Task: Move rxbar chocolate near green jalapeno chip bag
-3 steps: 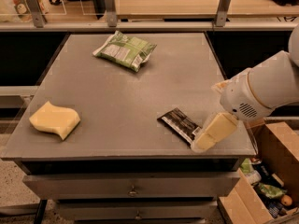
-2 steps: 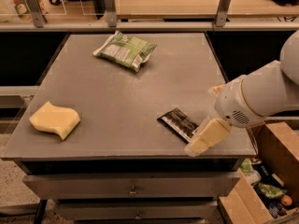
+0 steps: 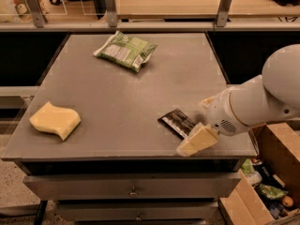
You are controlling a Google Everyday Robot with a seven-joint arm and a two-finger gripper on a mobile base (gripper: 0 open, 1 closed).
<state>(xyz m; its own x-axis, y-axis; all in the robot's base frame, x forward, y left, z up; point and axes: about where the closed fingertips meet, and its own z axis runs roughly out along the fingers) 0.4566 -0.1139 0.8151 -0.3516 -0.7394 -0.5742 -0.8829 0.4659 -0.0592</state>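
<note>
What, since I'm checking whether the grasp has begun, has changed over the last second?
The gripper slid a little left and toward the front edge of the table, and now sits at the near end of the rxbar chocolate. The bar has not moved and lies flat; it is not held yet. The green jalapeno chip bag and yellow sponge stayed put.

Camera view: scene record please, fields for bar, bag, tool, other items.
rxbar chocolate: flat on the table, front right, near the edge
green jalapeno chip bag: far side, centre-left, apart from the bar
tool: at the bar's right end, by the front edge
yellow sponge: front left
cardboard box: floor, right of the table
</note>
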